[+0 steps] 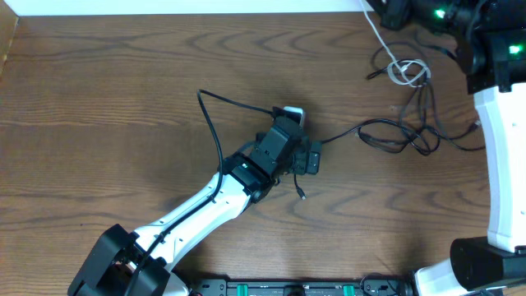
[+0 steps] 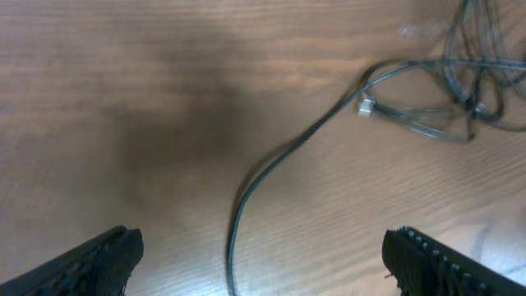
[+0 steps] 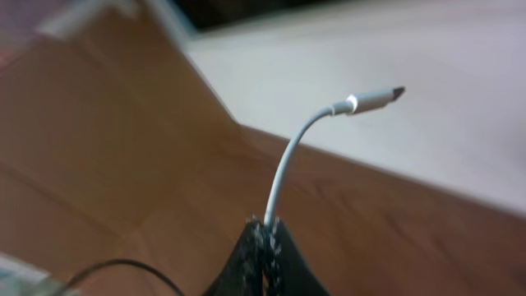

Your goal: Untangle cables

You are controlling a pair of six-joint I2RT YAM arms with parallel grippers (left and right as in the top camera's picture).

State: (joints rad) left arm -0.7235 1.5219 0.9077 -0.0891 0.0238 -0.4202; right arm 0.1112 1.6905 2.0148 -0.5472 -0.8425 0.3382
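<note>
Wood-grain table (image 1: 123, 123), matt finish

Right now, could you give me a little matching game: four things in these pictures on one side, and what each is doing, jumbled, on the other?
1 left tool
2 right tool
3 white cable
4 black cables

a lying loose on the table
b shut tight
c wide open
d pinched, plug end in the air

Pairs: 1-c, 2-b, 3-d, 4-a
</note>
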